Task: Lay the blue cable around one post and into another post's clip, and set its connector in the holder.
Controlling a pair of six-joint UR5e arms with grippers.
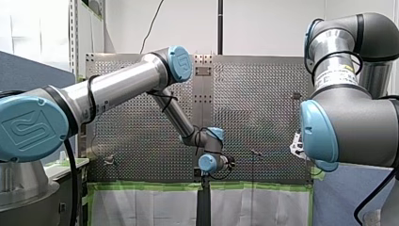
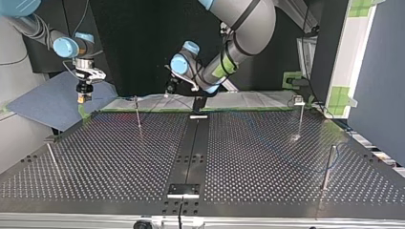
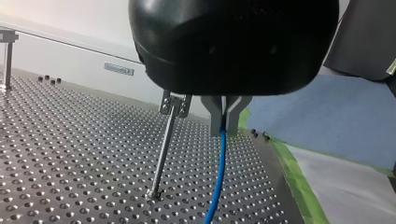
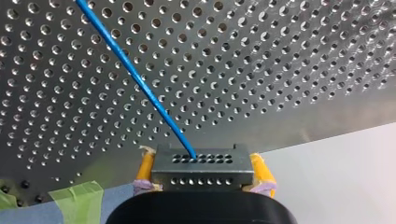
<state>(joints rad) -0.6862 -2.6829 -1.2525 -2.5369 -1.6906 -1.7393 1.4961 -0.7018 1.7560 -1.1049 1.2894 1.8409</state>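
L gripper (image 3: 224, 122): closed tight on blue cable (image 3: 217, 177), just beside post (image 3: 163, 149).
R gripper (image 4: 201, 164): yellow pads (image 4: 146, 167) clamp connector (image 4: 201, 179); cable runs out over worktop (image 4: 280, 70).

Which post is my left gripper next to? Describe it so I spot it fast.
On the table, look at the top view's far edge, just left of the dark centre strip. A thin post stands there. It is the post closest to my left gripper, whose blue cable hangs beside it.
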